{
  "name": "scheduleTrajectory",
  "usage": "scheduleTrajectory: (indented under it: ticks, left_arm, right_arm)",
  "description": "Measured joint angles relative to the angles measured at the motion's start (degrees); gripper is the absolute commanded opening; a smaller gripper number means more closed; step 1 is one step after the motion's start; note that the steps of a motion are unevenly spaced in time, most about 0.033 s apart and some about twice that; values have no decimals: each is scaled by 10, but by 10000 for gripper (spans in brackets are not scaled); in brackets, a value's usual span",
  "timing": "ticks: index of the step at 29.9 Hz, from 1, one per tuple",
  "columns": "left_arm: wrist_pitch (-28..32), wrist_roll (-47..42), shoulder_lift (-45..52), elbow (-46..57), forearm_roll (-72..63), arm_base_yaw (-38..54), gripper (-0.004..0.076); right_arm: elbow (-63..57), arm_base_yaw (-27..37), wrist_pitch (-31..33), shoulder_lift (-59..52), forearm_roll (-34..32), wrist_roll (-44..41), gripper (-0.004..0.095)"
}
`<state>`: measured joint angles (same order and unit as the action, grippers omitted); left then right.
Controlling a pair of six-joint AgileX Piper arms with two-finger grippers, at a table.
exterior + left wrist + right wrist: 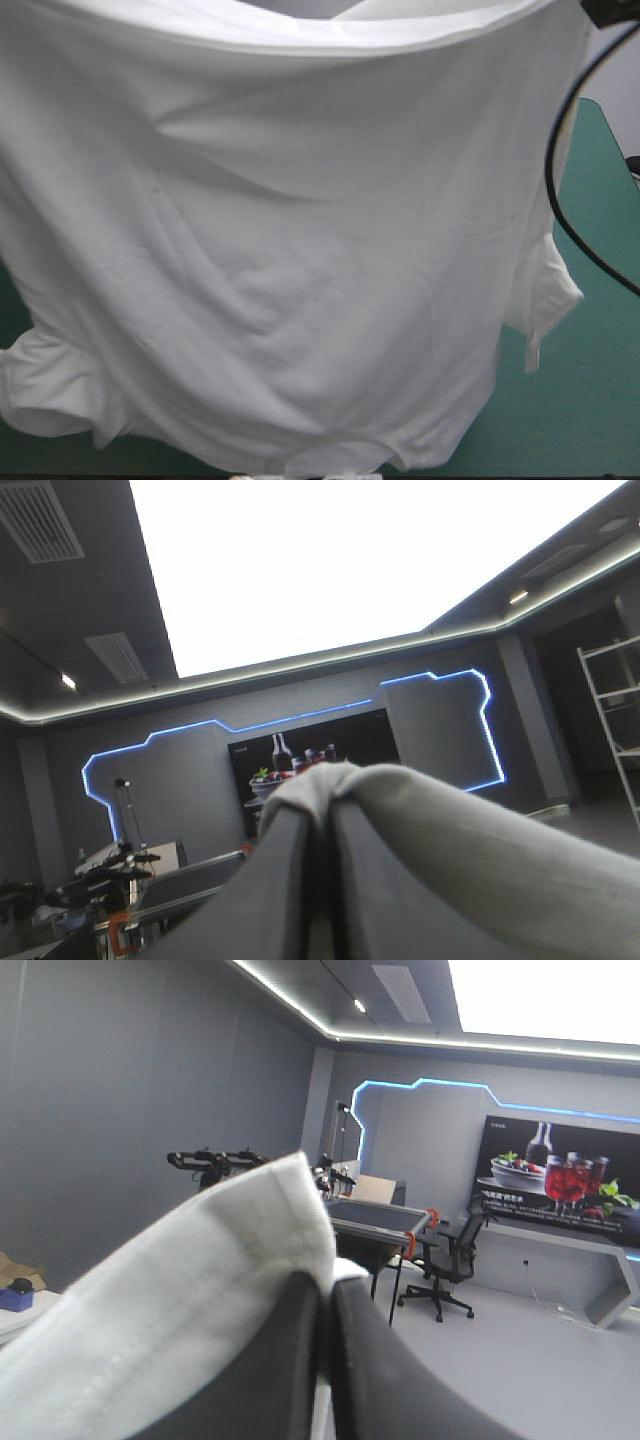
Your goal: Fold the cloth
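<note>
The white T-shirt (300, 230) hangs lifted like a curtain across almost the whole high view, its upper edge stretched wide and its two sleeves (545, 300) dangling low on either side. Both arms are raised and neither gripper shows in the high view. My left gripper (325, 800) looks tilted upward into the room, shut on the T-shirt (460, 860), which drapes over its fingers. My right gripper (325, 1295) is likewise shut on the T-shirt (200, 1290), a seamed edge bunched beside its black fingers (385, 1380).
The teal-green cover (600, 380) shows only to the right of the hanging shirt and in a strip under its lower left corner. Everything else on the table is hidden behind the cloth.
</note>
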<state>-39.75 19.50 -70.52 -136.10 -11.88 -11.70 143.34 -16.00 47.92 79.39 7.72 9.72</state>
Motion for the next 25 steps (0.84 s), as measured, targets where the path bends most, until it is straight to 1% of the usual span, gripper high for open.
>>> scheduleTrajectory:
  ticks: [3,6,9,11,14,17,21,23,25]
  left_arm:
    - [32,0,-45,2,13,0,-9]
    - [75,0,-97,4,19,0,-9]
    - [141,0,-156,5,22,0,-9]
    - [189,0,-191,4,23,0,-9]
    - [263,0,-249,-11,23,0,-9]
    - [317,0,-303,-53,23,0,-9]
    - [356,-5,-370,-131,23,0,-9]
    - [367,-12,-401,-171,21,3,-9]
    - [373,-27,-426,-193,10,13,-9]
  right_arm:
    - [-1,0,-22,43,-11,-8,-17]
    - [-2,0,-61,89,-14,-10,-17]
    - [-3,16,-114,133,-11,-13,-17]
    - [-3,36,-147,157,3,-17,-17]
    - [7,83,-182,196,46,-18,-17]
    - [42,133,-200,244,111,10,-17]
    - [112,180,-230,315,216,67,-17]
    - [142,196,-243,344,255,86,-17]
    - [154,204,-248,362,272,98,-17]
